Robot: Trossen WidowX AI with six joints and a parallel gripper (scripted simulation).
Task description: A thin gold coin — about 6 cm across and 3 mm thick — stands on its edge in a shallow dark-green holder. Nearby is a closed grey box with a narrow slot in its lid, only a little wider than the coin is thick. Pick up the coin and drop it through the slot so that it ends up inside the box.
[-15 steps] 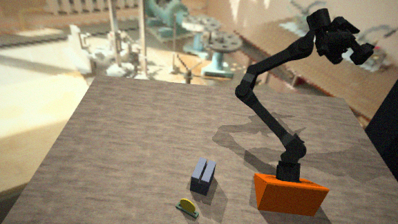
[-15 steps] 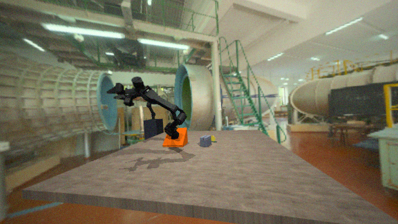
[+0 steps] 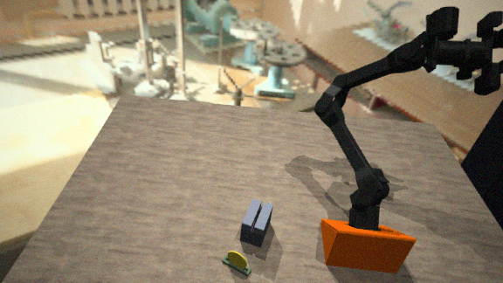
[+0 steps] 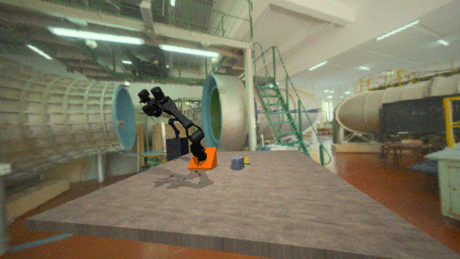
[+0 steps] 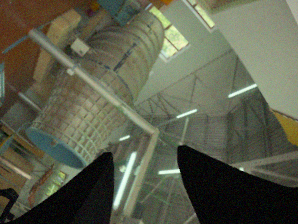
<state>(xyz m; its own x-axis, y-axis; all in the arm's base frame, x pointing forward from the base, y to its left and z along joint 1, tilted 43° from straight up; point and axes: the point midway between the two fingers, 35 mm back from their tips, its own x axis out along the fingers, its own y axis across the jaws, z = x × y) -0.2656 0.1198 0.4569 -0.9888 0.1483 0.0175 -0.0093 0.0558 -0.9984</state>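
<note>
The gold coin [image 3: 237, 259] [image 4: 246, 160] stands on edge in the dark-green holder [image 3: 245, 270]. The closed grey box [image 3: 251, 236] [image 4: 237, 163] stands beside the holder, and the dark slot in its lid shows in the top view. My gripper [image 5: 145, 156] is partly open with nothing between its fingers. It is high in the air at the upper right of the top view and the upper left of the exterior view, far from the coin and the box. The wrist view shows only the hall behind the fingers, neither coin nor box.
The orange base block [image 3: 371, 252] [image 4: 209, 159] under the arm stands on the wooden table [image 3: 153, 175] [image 4: 259, 200], to the right of the box in the top view. A dark block [image 3: 489, 170] [image 4: 176, 149] stands beyond the base side.
</note>
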